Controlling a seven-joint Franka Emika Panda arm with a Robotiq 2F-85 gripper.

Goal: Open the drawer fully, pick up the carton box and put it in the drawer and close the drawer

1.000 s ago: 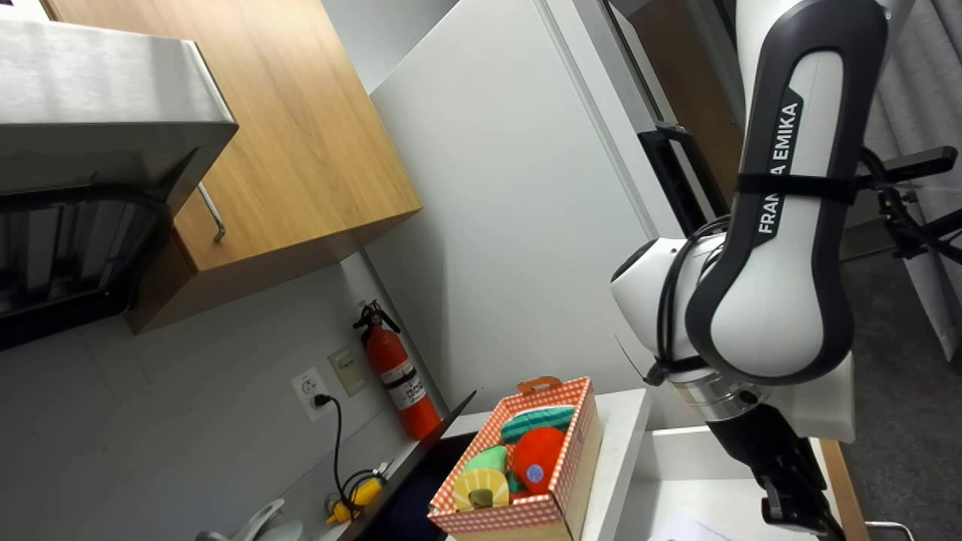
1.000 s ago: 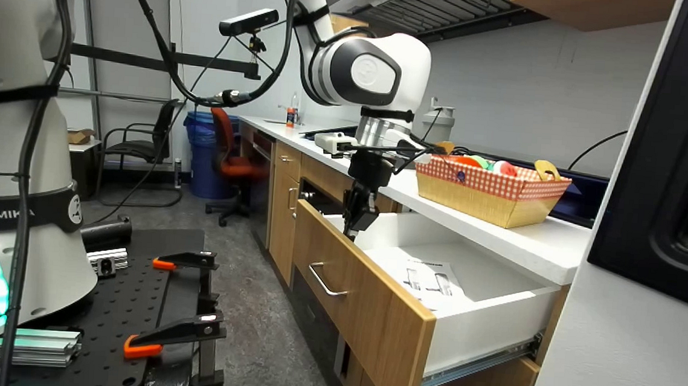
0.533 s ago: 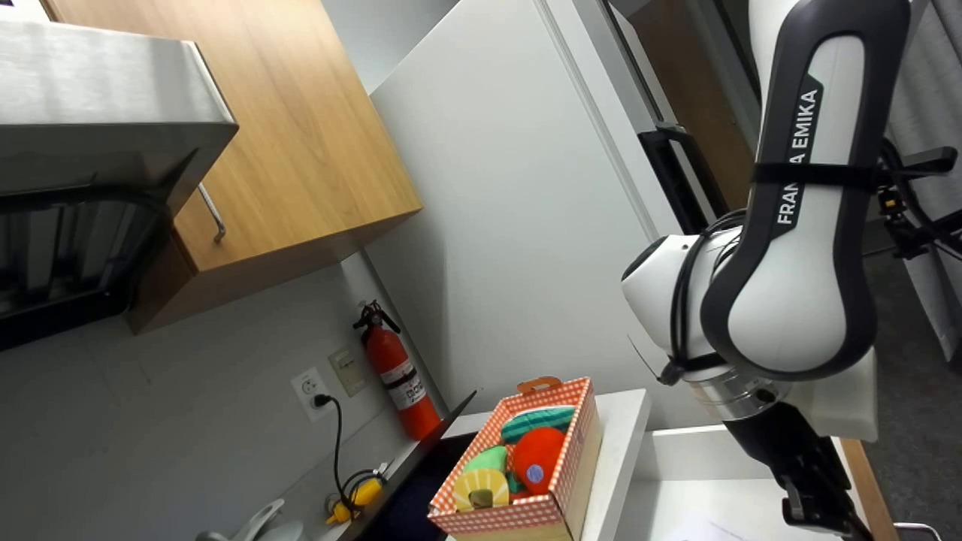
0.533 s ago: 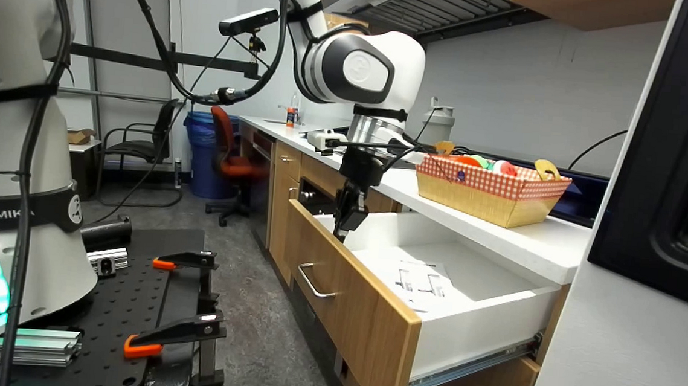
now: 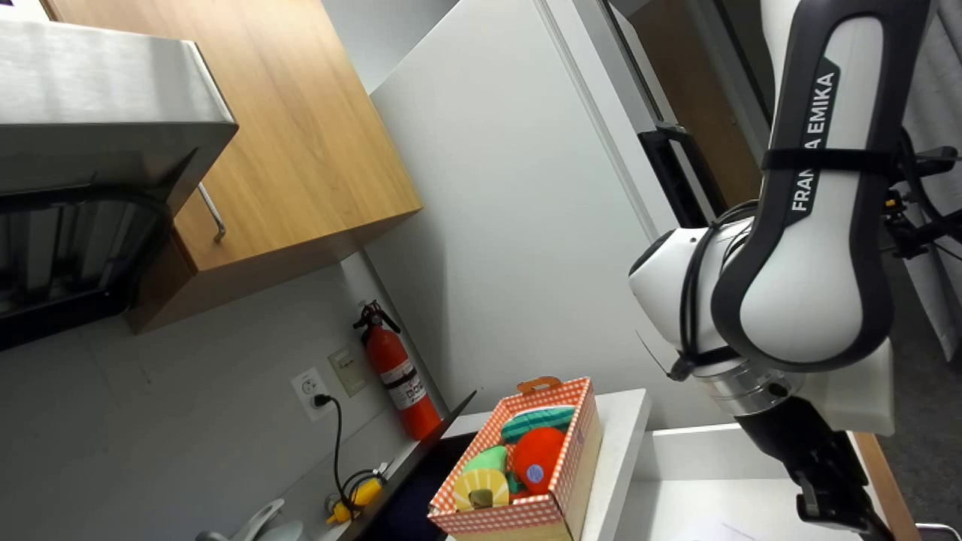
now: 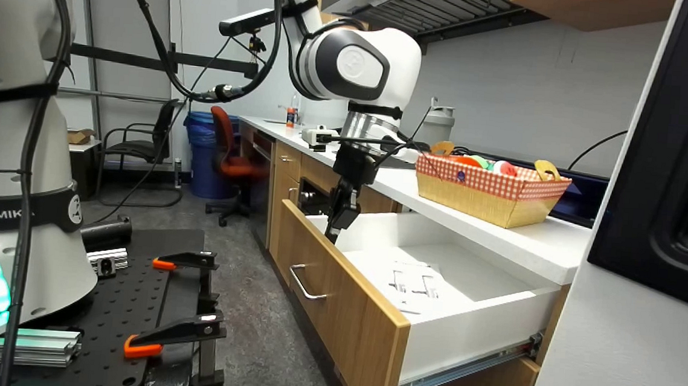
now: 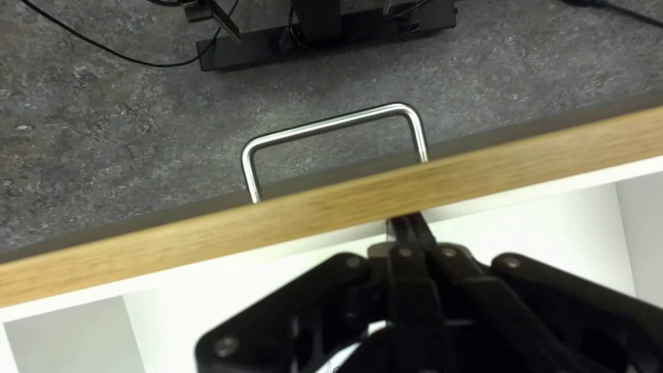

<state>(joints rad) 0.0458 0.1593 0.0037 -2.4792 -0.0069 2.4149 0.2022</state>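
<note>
Grey floor (image 7: pixel 129 124) lay beyond the drawer (image 7: pixel 311 213); full opening, I judged, wanted my clenched, empty fingers (image 7: pixel 405 269) pushing straight outward.

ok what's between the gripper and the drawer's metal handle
The drawer front: in the wrist view, its wooden top edge runs between the gripper on the inner side and the handle on the outer side.
</note>
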